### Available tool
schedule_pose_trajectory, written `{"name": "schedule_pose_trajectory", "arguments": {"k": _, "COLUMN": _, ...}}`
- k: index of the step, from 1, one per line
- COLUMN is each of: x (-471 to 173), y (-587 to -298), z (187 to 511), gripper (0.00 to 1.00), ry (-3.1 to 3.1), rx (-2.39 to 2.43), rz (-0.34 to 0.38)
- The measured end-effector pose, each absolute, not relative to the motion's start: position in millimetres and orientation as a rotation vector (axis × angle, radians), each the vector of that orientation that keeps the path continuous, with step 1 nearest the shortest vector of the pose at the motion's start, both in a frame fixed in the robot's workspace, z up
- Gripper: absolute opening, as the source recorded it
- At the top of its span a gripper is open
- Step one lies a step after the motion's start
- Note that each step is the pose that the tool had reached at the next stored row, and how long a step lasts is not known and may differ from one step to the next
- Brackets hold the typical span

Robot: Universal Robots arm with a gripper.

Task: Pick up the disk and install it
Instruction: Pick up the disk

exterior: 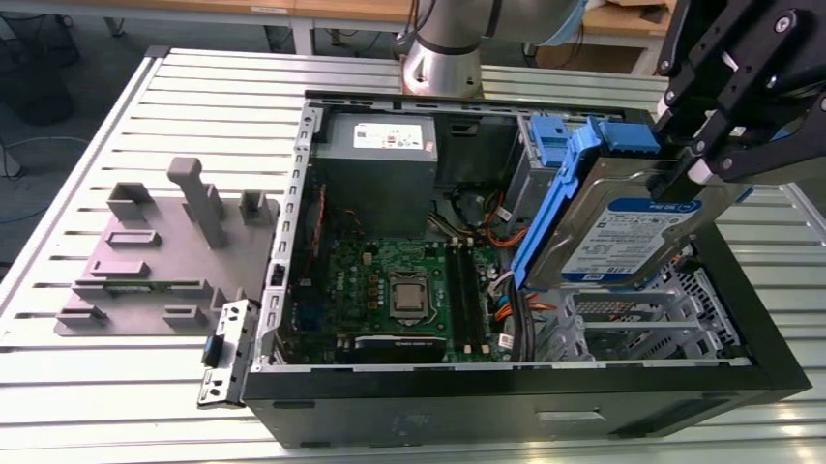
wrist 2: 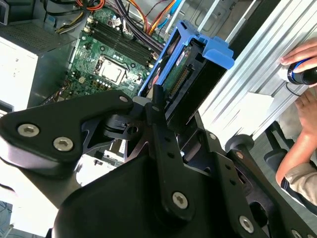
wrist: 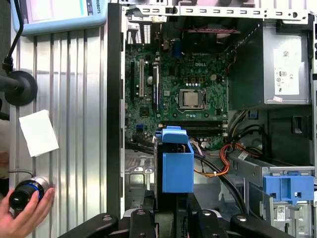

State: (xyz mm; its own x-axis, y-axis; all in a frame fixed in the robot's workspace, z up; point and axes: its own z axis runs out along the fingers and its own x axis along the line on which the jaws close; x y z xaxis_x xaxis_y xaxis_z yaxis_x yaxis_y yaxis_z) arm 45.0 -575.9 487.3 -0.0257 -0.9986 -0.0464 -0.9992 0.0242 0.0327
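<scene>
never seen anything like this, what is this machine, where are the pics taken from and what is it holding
This is one robot arm at a slatted metal table, working over an open computer case. The exterior view watches from off the arm; both wrist views come from cameras riding on the arm. Its gripper is clamped on the disk, a silver drive in blue rails, held tilted above the case. Inside are a motherboard and a grey power supply. A grey holder fixture lies on the table beside the case. In the first wrist view a person's hand holds a small round device.
</scene>
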Motion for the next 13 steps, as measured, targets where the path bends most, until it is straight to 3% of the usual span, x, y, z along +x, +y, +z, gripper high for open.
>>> {"name": "schedule_pose_trajectory", "arguments": {"k": 13, "x": 51.2, "y": -576.0, "z": 478.1, "gripper": 0.35, "ry": 2.248, "rx": -2.192, "rz": 0.085}}
